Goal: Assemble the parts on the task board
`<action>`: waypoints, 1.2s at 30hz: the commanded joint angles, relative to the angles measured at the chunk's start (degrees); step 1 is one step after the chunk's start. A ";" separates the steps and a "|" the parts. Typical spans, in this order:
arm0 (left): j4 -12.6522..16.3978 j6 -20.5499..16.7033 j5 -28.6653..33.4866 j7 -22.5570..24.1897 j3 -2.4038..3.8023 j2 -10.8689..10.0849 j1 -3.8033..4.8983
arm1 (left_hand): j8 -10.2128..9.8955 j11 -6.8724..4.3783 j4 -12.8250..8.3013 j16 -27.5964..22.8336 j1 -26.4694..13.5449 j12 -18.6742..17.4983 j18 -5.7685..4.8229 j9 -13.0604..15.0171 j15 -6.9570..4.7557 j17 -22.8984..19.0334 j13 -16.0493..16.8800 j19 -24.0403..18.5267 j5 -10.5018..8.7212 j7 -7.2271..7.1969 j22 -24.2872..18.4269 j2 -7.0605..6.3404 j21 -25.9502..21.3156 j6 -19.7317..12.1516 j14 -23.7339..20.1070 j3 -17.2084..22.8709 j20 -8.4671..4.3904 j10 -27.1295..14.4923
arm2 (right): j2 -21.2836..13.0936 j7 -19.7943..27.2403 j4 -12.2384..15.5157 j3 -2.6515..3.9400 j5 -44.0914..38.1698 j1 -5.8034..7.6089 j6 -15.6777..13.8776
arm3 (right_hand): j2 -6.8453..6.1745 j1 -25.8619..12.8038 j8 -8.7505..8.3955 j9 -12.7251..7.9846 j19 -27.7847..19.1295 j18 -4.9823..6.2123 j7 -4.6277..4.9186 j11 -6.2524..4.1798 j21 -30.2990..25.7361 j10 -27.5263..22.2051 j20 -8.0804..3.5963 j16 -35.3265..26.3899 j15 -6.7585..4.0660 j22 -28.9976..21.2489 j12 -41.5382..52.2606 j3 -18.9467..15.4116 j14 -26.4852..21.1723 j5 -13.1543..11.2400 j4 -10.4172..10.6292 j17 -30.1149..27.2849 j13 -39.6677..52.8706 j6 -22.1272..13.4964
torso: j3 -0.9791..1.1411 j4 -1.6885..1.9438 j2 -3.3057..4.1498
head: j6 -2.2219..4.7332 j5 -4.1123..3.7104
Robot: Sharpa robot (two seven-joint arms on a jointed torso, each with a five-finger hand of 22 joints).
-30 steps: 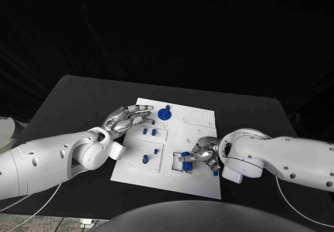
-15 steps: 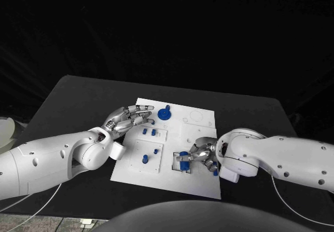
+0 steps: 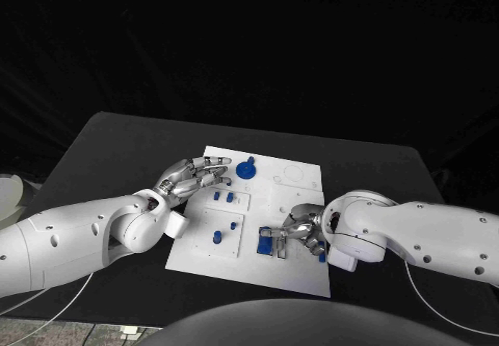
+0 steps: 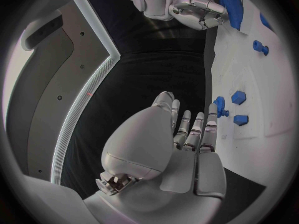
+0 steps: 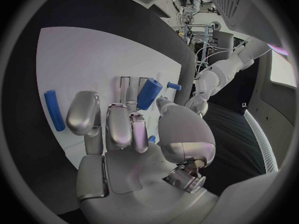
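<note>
Since a second ago the right hand (image 3: 301,232) has shifted slightly toward the left hand across the white board (image 3: 296,270), and the blue peg (image 5: 149,93) it grips has gone with it. That peg is a short, smooth plastic cylinder, pinched between thumb and a fingertip over the rectangular slot (image 3: 272,242) in the board; in the right wrist view its long axis tilts, the free end pointing away from the palm. A second blue rod (image 5: 54,110), longer and round-ended, lies flat on the board just beyond the outer finger, its length running along the fingers.

Across the board the left hand (image 3: 190,177) has stayed put, holding nothing, its fingers fairly straight and a little apart, hovering above the board's edge. Just past its fingertips stand a round blue knob (image 3: 245,170) and two small blue studs (image 3: 223,195). The board is flat matte white with shallow recesses, on a black table (image 3: 115,144).
</note>
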 commanded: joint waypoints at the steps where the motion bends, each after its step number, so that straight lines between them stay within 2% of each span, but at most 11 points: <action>1: -0.01 1.37 0.00 0.28 0.05 0.23 -0.04 | -0.17 0.58 -0.08 0.27 0.52 -0.05 -0.21 -0.08 0.39 0.05 0.00 0.47 0.33 0.41 -0.08 -0.04 0.00 -0.06 -0.13 0.33 -0.05 0.00 | 0.23 -0.42 -0.13 -0.24 -0.22 -0.30 1.58 | 0.02 -0.66 0.01 -0.09 0.26 0.49 0.06 0.45 -0.15 5.83 0.35 -0.37 0.34 6.48 -0.07 -0.51 1.68 -0.46 -0.01 -0.11 14.83 -0.41 | 0.02 0.01 0.04 | 0.00 0.00; 8: -0.12 1.47 0.00 0.27 0.05 0.30 -0.10 | -0.18 0.60 -0.13 0.26 0.58 -0.07 -0.22 -0.08 0.39 0.04 -0.01 0.46 0.36 0.44 -0.10 -0.03 -0.01 -0.05 -0.16 0.43 -0.05 0.00 | -0.01 -0.38 0.16 -0.24 -0.35 -0.30 1.55 | 0.13 -1.13 0.20 -0.17 0.36 0.47 0.03 0.42 -0.12 5.89 0.34 -0.41 0.33 6.52 0.03 -1.30 1.70 -1.60 -0.02 -0.13 14.92 -0.31 | 0.04 -0.01 0.02 | 0.00 0.12; 15: -0.15 1.52 0.00 0.34 0.05 0.20 -0.17 | -0.19 0.65 -0.20 0.26 0.65 0.00 -0.23 -0.08 0.38 0.04 0.00 0.46 0.41 0.49 -0.13 -0.02 -0.01 -0.03 -0.18 0.56 -0.05 0.02 | -1.68 0.70 1.25 -0.22 -0.70 -0.30 -1.14 | 1.21 -2.26 0.93 -0.15 0.69 0.39 -0.26 0.19 0.35 6.02 0.22 -0.17 0.16 6.72 0.22 -2.38 1.84 -1.56 0.03 0.30 15.09 0.65 | 0.05 0.03 0.01 | 0.00 0.40; 21: -0.16 1.42 0.00 0.31 0.04 0.02 -0.22 | -0.19 0.65 -0.21 0.26 0.66 0.03 -0.24 -0.08 0.38 0.04 0.01 0.46 0.41 0.50 -0.13 -0.02 -0.02 -0.02 -0.18 0.57 -0.05 0.03 | -3.86 3.26 2.96 -0.10 -0.83 0.09 -2.55 | 1.28 0.52 2.03 0.12 1.07 0.25 -0.63 -0.14 1.04 6.02 -0.04 0.27 -0.11 7.05 0.22 -2.65 2.03 0.51 -0.79 0.95 15.09 1.23 | -0.02 -0.10 0.00 | 0.00 0.37; 24: -0.16 1.43 0.00 0.35 0.04 0.02 -0.26 | -0.19 0.68 -0.25 0.28 0.71 0.16 -0.24 -0.08 0.37 0.05 0.02 0.46 0.43 0.52 -0.14 -0.03 -0.02 0.00 -0.17 0.65 -0.05 0.07 | -5.18 4.40 4.13 -0.04 -0.85 0.53 -3.18 | 1.12 2.65 2.84 0.43 1.40 0.08 -0.85 -0.34 1.93 6.02 -0.20 0.72 -0.29 7.39 0.22 -2.68 2.19 1.57 -1.55 1.57 15.09 1.42 | 0.06 0.00 0.02 | 0.00 0.30; 26: -0.16 1.41 0.00 0.36 0.04 0.02 -0.30 | -0.19 0.68 -0.25 0.28 0.71 0.16 -0.24 -0.08 0.37 0.05 0.02 0.46 0.43 0.52 -0.14 -0.03 -0.02 0.00 -0.17 0.65 -0.05 0.07 | -6.27 4.60 4.81 -0.02 -0.88 1.08 -3.13 | 1.04 4.70 3.37 0.63 1.59 -0.01 -0.97 -0.45 2.39 6.02 -0.32 0.99 -0.40 7.61 0.22 -2.50 2.28 3.42 -2.50 1.91 15.09 1.32 | 0.10 0.05 0.02 | 0.00 0.40; 29: -0.12 1.29 0.00 0.35 0.04 -0.04 -0.34 | -0.18 0.69 -0.28 0.31 0.73 0.21 -0.25 -0.08 0.36 0.05 0.03 0.46 0.45 0.54 -0.15 -0.04 -0.02 0.02 -0.14 0.69 -0.05 0.10 | -7.99 3.80 5.28 -0.01 -1.53 1.97 -2.00 | 0.84 6.82 3.87 0.78 1.73 -0.09 -1.00 -0.50 2.77 6.02 -0.40 1.21 -0.45 7.83 0.22 -2.44 2.31 5.70 -3.57 2.17 15.09 0.96 | -0.02 -0.03 -0.07 | 0.00 0.50; 32: -0.10 1.14 0.00 0.35 0.03 -0.11 -0.36 | -0.18 0.71 -0.31 0.35 0.76 0.28 -0.25 -0.08 0.35 0.06 0.04 0.47 0.46 0.55 -0.17 -0.07 -0.02 0.04 -0.11 0.74 -0.06 0.14 | -9.46 2.39 5.21 -0.01 -3.59 2.51 -0.32 | 0.78 7.49 4.01 0.78 1.78 -0.12 -0.98 -0.50 2.92 6.02 -0.41 1.28 -0.45 7.93 0.22 -2.47 2.31 6.62 -3.91 2.26 15.09 0.78 | -0.11 0.01 -0.15 | 0.00 0.27; 36: -0.05 0.96 0.01 0.37 0.03 -0.22 -0.38 | -0.16 0.73 -0.37 0.41 0.79 0.42 -0.25 -0.07 0.34 0.07 0.06 0.49 0.47 0.58 -0.18 -0.15 -0.01 0.10 -0.04 0.79 -0.06 0.22 | -11.36 0.76 4.69 -0.14 -8.36 2.85 2.72 | 0.69 9.33 4.08 0.58 1.83 -0.15 -0.94 -0.47 3.04 6.02 -0.42 1.36 -0.44 8.05 0.22 -2.11 2.29 10.52 -4.99 2.33 15.09 0.46 | -0.06 -0.05 0.05 | 0.00 0.20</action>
